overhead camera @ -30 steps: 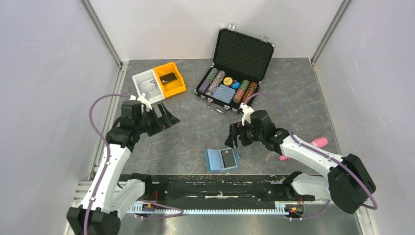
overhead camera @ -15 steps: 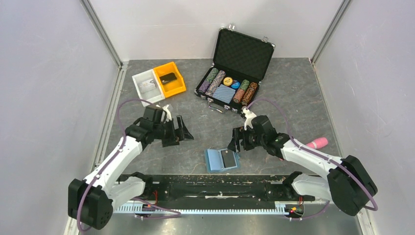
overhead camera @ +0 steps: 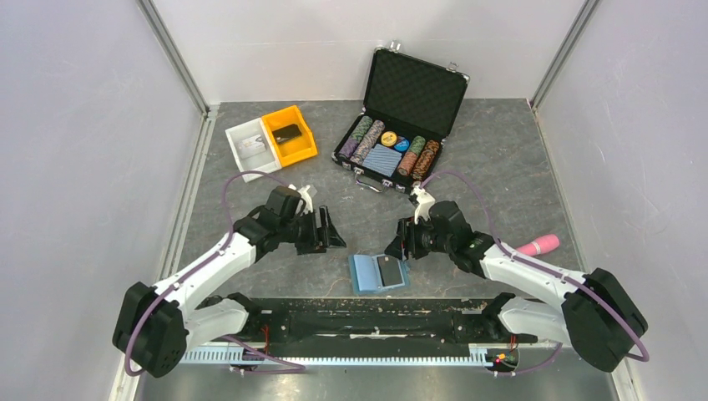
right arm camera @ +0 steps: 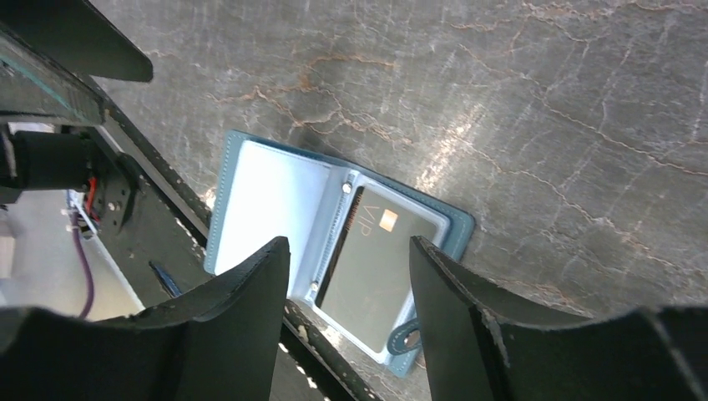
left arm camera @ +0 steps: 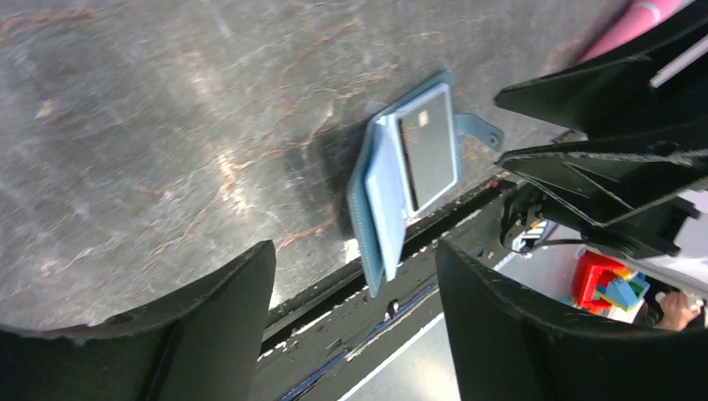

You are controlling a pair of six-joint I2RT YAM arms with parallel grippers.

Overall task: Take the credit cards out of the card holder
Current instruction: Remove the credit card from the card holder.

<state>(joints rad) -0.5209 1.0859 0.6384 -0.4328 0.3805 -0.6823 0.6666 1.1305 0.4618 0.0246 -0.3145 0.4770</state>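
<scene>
Card holder (overhead camera: 368, 273) lies open at the near edge of the table (overhead camera: 501, 167) with a black card (overhead camera: 389, 269) in its right pocket; right gripper (overhead camera: 397, 246) hangs over that pocket, jaws apart and empty, likely to pinch it, and left gripper (overhead camera: 332, 236), just left, is also spread and empty, probably to pin the holder.

The left arm (overhead camera: 209, 267) and right arm (overhead camera: 534, 271) have white link shells joined by bulky black motor housings (overhead camera: 601, 322). A purple cable (overhead camera: 455, 173) loops along each to a small white wrist fitting (overhead camera: 420, 199). The left end effector (overhead camera: 331, 234) and right end effector (overhead camera: 399, 247) are black, with broad, matte, curved fingers (left arm camera: 209, 326).
</scene>
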